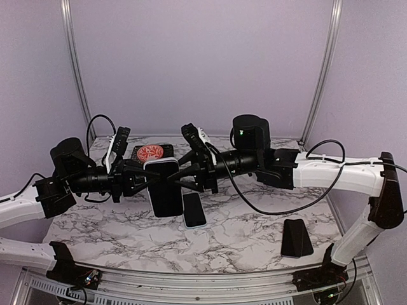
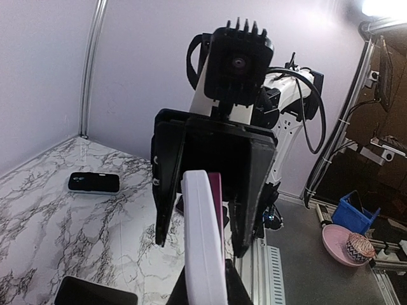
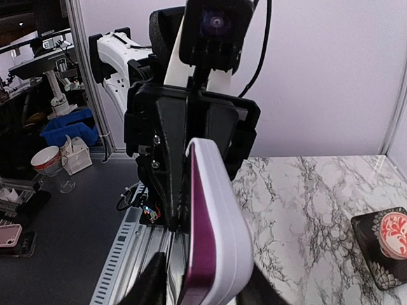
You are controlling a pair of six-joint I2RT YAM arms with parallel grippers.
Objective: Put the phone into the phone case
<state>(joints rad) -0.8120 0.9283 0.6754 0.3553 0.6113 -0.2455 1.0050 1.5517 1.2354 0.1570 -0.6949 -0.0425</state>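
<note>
You have both arms meeting over the middle of the marble table [image 1: 254,235], and the reason is plain: the phone [image 1: 166,196] and its white-rimmed phone case [image 1: 161,164] hang between them, off the surface, so that each arm can brace one side while the two parts are pressed together. In the top view the dark slab sits just left of the table's centre, screen toward the camera, with the white rim showing along its upper edge.

Your left gripper [image 1: 141,179] comes in from 9 o'clock and your right gripper [image 1: 191,173] from 3 o'clock. Each wrist view shows the white-edged slab rising from between its own fingers [image 3: 159,279], with a magenta layer [image 3: 202,235] tucked against the white rim, so I judge only your left gripper's fingers clamped on the assembly, the right gripper's open around it (the actual contact sits below the frame edge in both views, so this is a reading, not a certainty). Each wrist camera looks straight at the opposite arm, which tells you the two are squarely opposed, a good stance for squeezing.

Whether the phone is fully seated I cannot tell; the layers look flush along the visible edge.

On the table, out of the way, lie a white-edged handset [image 1: 194,210] just under the held one, a dark wedge-shaped object [image 1: 297,238] at 4 o'clock, and a red-patterned case [image 1: 152,152] at 11 o'clock.
</note>
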